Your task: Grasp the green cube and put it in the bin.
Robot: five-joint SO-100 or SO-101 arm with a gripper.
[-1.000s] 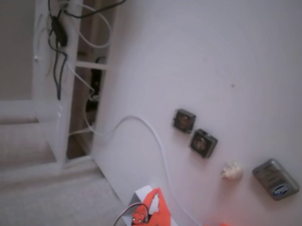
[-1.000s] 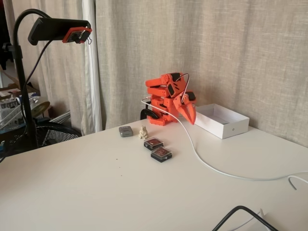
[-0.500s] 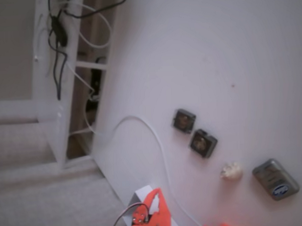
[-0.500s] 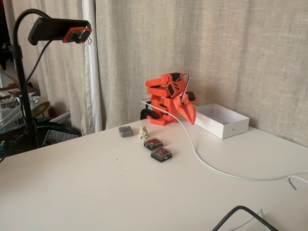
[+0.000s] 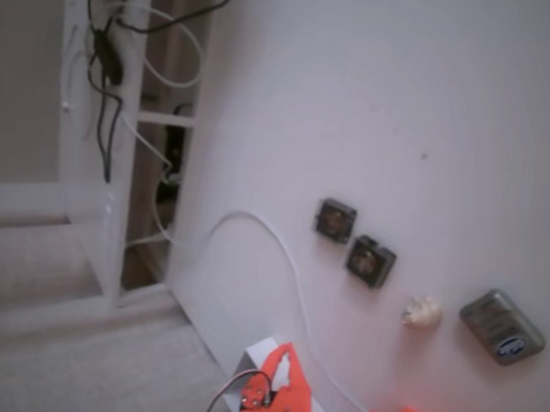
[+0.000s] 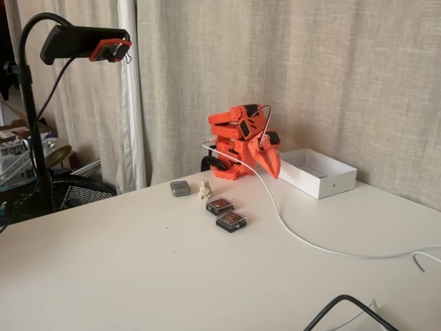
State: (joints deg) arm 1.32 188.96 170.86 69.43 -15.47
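Observation:
The green cube shows in neither fixed view. The white bin [image 6: 329, 185] stands at the back of the table by the curtain, and what looks like one corner of it [image 5: 254, 361] shows in a fixed view. My orange arm is folded at the back of the table. Its gripper [image 6: 273, 167] points down just left of the bin, fingers together in one wedge with nothing visible between them. In a fixed view the gripper [image 5: 283, 355] enters from the bottom edge next to that corner.
Two dark square pieces [image 6: 220, 205] [image 6: 231, 220] lie mid-table, with a small beige figurine [image 6: 204, 189] and a grey device [image 6: 180, 187] left of them. A white cable [image 6: 296, 234] runs across the table. A black cable [image 6: 344, 302] loops at the front. A camera stand [image 6: 83, 43] rises on the left.

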